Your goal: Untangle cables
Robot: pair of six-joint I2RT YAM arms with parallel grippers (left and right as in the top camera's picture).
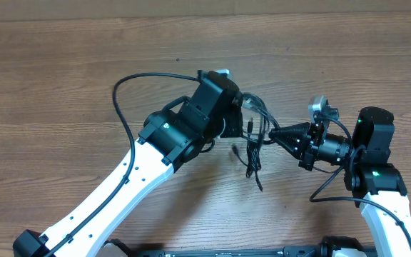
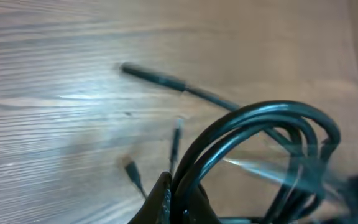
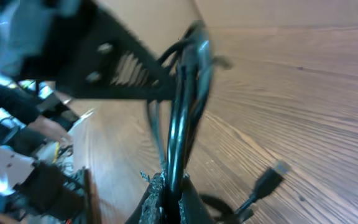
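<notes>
The cables are a bunch of thin black cords held up over the middle of the wooden table, with loose ends trailing down toward the front. My left gripper holds the bunch from the left, and in the left wrist view it is shut on black loops that arch to the right. My right gripper meets the bunch from the right. The right wrist view shows it shut on cords that run straight up. A USB plug hangs free beside it.
The left arm's own thick cable loops out over the table on the left. The right arm's cable loops in the air beside the arm. Loose plug ends hang over bare wood. Clutter lies beyond the table edge.
</notes>
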